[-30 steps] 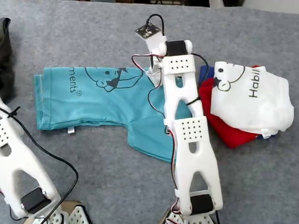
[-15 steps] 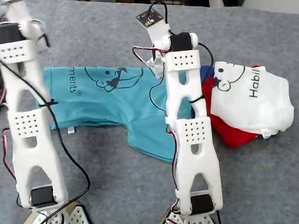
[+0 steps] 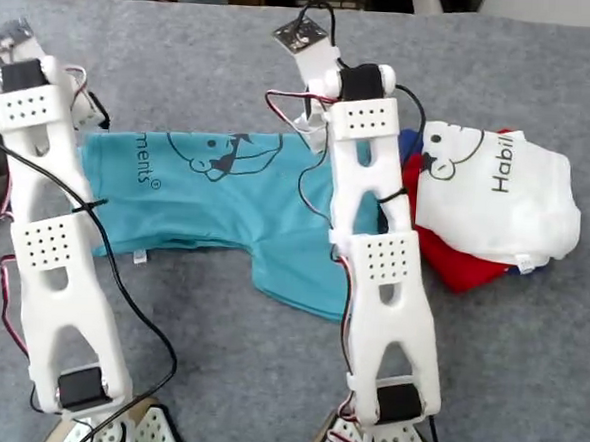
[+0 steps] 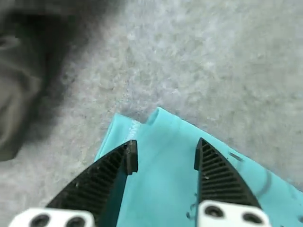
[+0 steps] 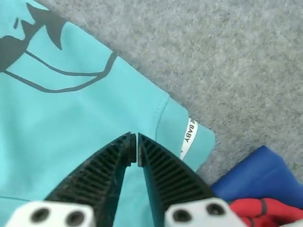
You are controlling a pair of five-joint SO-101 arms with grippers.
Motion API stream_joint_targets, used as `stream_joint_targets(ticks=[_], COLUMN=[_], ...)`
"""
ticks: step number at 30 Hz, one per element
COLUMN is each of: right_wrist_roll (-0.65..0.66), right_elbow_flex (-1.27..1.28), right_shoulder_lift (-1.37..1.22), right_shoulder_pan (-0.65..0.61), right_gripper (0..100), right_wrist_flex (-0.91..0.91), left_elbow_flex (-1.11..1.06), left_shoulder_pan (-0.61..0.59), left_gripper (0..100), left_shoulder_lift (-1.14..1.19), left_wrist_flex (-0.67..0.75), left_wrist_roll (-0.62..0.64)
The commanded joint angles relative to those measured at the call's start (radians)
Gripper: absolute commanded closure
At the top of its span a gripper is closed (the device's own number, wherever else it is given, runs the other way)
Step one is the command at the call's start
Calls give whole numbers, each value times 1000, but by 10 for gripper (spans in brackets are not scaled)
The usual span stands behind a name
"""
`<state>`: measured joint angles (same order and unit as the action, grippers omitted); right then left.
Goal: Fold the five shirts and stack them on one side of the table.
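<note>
Since a second ago the left arm [image 3: 48,246] has come out from the near left corner, and it now stretches along the left end of the teal shirt [image 3: 197,190]. During the last half second it settled a little closer to the cloth. The right arm [image 3: 382,266] has hardly shifted in that time.

The left gripper [image 4: 165,151] hangs over the corner of the teal shirt with its jaws partly open. Blue-green cloth shows between them, and I see no contact with it. Just past that corner lies a dark cloth [image 4: 19,94], at the left edge of the grey table [image 3: 185,54].

The right gripper [image 5: 137,142] is over the other end of the same shirt, near the edge that carries a small white label [image 5: 188,137]. Its jaws stand together, almost touching at the tips. I cannot tell from my views whether any cloth is pinched between them.

The teal shirt lies flat across the middle of the table, print side up, with one sleeve pointing toward the arm bases. On the right side of the table a folded white shirt [image 3: 497,198] rests on a red shirt [image 3: 448,255], and a blue shirt [image 3: 407,143] shows from under them, beside the teal one.
</note>
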<state>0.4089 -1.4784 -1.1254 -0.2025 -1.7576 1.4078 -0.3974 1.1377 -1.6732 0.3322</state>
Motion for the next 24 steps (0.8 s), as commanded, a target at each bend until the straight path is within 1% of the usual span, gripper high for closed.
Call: stream_joint_targets(ticks=[1,7,10,17,24], right_wrist_roll=[-5,-5,-5,-5,-5], right_elbow_flex=[-48,-51,-54,-51,-50], right_shoulder_lift=[73,73,73,73,73], right_shoulder_pan=[9,9,9,9,9], right_gripper=[984,984,984,984,984], right_wrist_flex=[-8,-8,-8,-8,-8], left_elbow_flex=[1,56,64,67,67], left_shoulder_pan=[15,13,16,13,15], left_gripper=[780,780,781,898,905], left_shoulder_lift=[15,29,71,127,123], left_wrist_flex=[68,81,110,178,169], left_wrist_roll=[8,3,3,2,2])
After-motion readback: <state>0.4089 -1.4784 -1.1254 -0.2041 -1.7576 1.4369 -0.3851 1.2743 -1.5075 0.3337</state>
